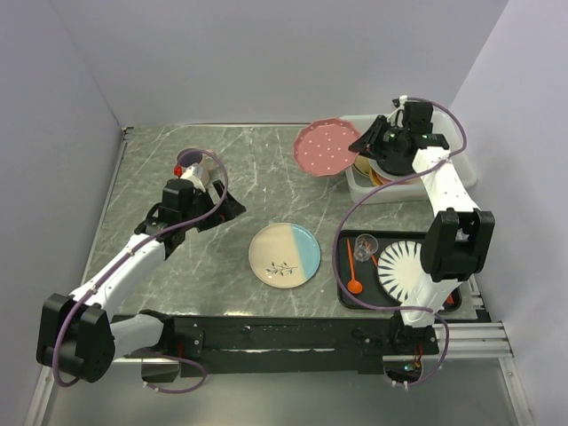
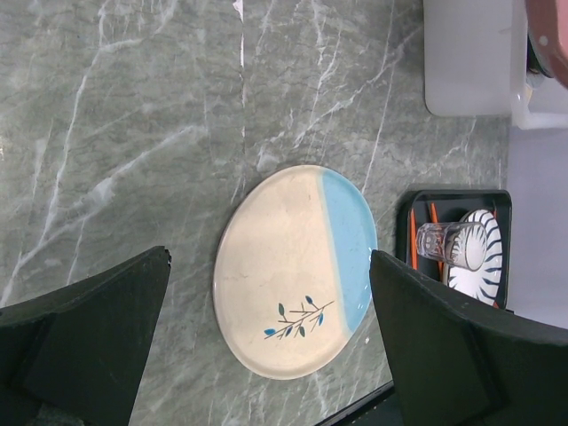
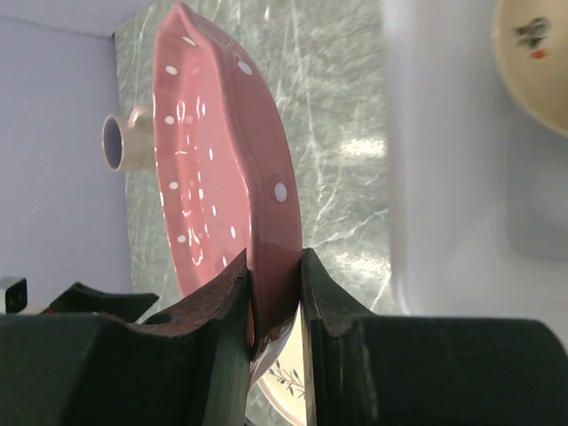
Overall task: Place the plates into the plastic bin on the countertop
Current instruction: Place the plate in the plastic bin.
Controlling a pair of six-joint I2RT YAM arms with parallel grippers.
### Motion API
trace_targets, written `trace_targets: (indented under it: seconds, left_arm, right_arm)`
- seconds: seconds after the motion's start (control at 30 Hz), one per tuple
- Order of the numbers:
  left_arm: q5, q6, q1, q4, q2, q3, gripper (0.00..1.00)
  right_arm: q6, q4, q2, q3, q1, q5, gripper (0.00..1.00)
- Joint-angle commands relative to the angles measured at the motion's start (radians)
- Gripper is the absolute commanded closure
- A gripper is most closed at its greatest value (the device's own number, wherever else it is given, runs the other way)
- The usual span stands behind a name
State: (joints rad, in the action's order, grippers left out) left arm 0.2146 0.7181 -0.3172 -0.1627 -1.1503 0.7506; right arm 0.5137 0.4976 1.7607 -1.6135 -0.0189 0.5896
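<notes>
Right gripper point(image 3: 275, 266) clamping pink dotted plate point(image 3: 222, 160) rim beside plastic bin point(image 1: 355, 186) for loading. Left gripper point(image 2: 268, 266) hovering, jaws apart, left of cream-blue plate point(image 1: 284, 255), idle.

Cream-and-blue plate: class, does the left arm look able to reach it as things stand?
Probably yes: the open left tool faces the cream-and-blue plate, with only bare countertop between them.
</notes>
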Motion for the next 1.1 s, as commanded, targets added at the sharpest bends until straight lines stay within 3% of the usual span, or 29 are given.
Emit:
trace_targets:
  seconds: [0.0,0.37,1.07]
  left_arm:
    - [0.02,-0.012,0.009,0.035,-0.003,0.009,0.01]
    - [0.031,-0.017,0.017,0.042,-0.022,0.009,0.01]
    - [0.025,-0.011,0.021,0.045,-0.011,0.001,0.01]
  right_arm:
    - [0.028,-0.073,-0.027,-0.135,-0.042,0.013,1.0]
    - [0.0,0.001,-0.009,-0.217,-0.145,-0.066,1.0]
    - [0.035,-0.094,-0.01,-0.082,-0.297,-0.12,1.0]
